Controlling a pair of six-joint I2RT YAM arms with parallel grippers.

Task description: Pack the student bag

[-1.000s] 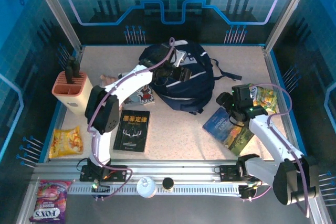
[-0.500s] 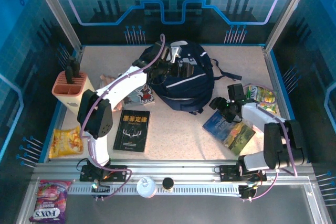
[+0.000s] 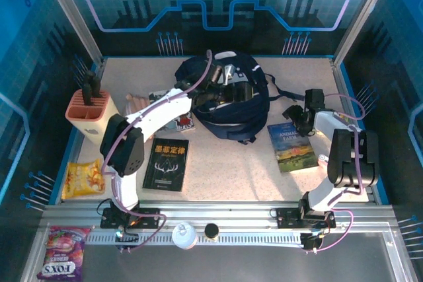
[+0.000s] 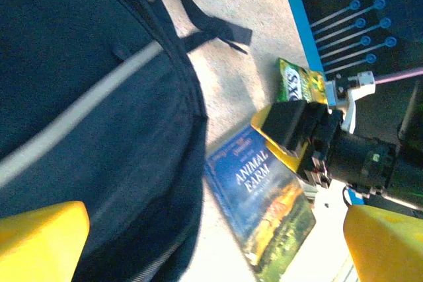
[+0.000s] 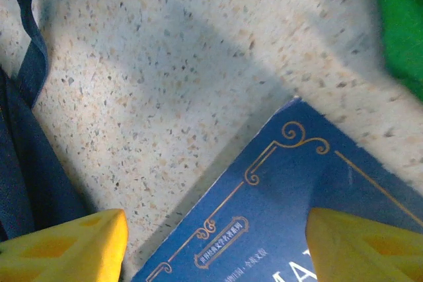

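The student bag (image 3: 246,111), dark navy with thin white stripes, lies at the back middle of the table and takes up the left of the left wrist view (image 4: 86,97). My left gripper (image 3: 227,90) hovers over its top, jaws wide open (image 4: 211,255) with nothing between them. A blue "Animal Farm" book (image 3: 293,146) lies flat to the right of the bag (image 4: 271,196). My right gripper (image 3: 299,118) hangs just above the book's far corner (image 5: 277,216), open (image 5: 215,249), its yellow fingers (image 5: 66,246) straddling that corner. A bag strap (image 5: 33,64) lies to the right of the bag.
A black book (image 3: 166,163) lies front left, another book (image 3: 182,121) partly under the left arm. An orange knife block (image 3: 87,113) stands at the left edge, a yellow snack bag (image 3: 82,177) in front of it. A green packet (image 4: 297,84) lies by the right wall.
My left gripper has opened wide over the bag. The right arm has swung toward the back right, and the Animal Farm book has turned straighter and slid right.
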